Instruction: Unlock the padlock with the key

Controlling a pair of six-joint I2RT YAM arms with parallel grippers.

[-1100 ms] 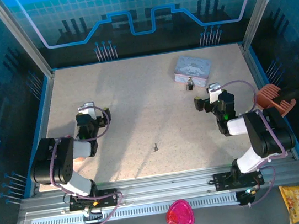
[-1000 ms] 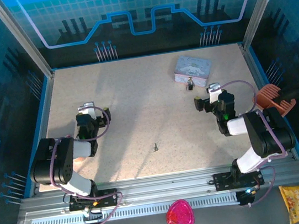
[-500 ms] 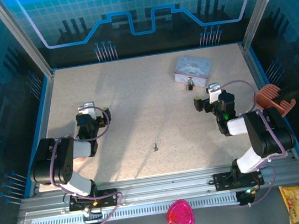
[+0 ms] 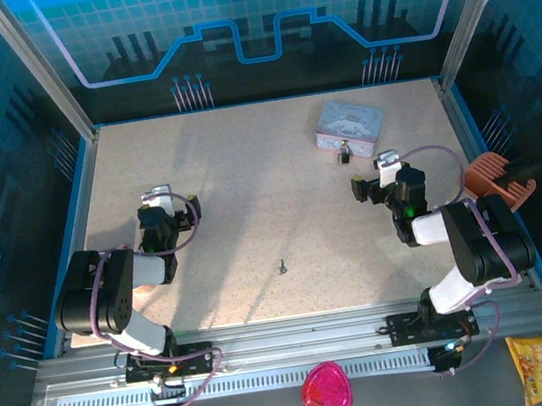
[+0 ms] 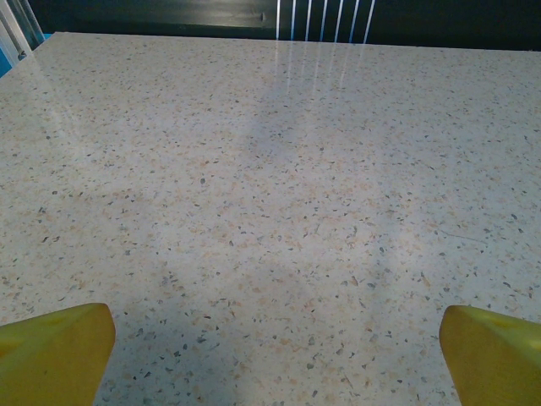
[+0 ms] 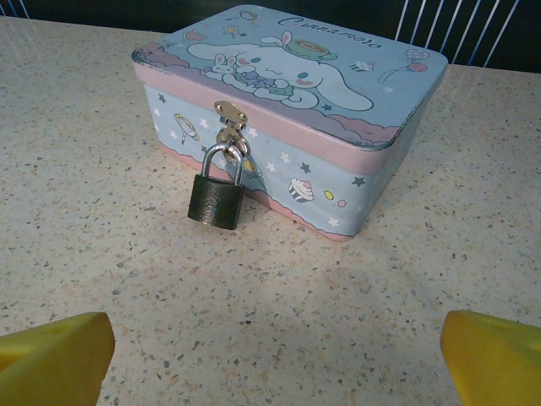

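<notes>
The table (image 4: 250, 196) is pale with little dark specks, and blue walls stand round it. A blue cartoon tin (image 6: 296, 110) sits at the far right. The padlock (image 6: 217, 196) hangs from the clasp on the tin's near side. It stands almost upright, loop at the top, dark body down by the table. The key (image 4: 282, 266) lies alone near the middle, well apart from the padlock, with its long side running near to far. The left gripper (image 4: 161, 198) and right gripper (image 4: 379, 170) are spread wide and hold nothing.
</notes>
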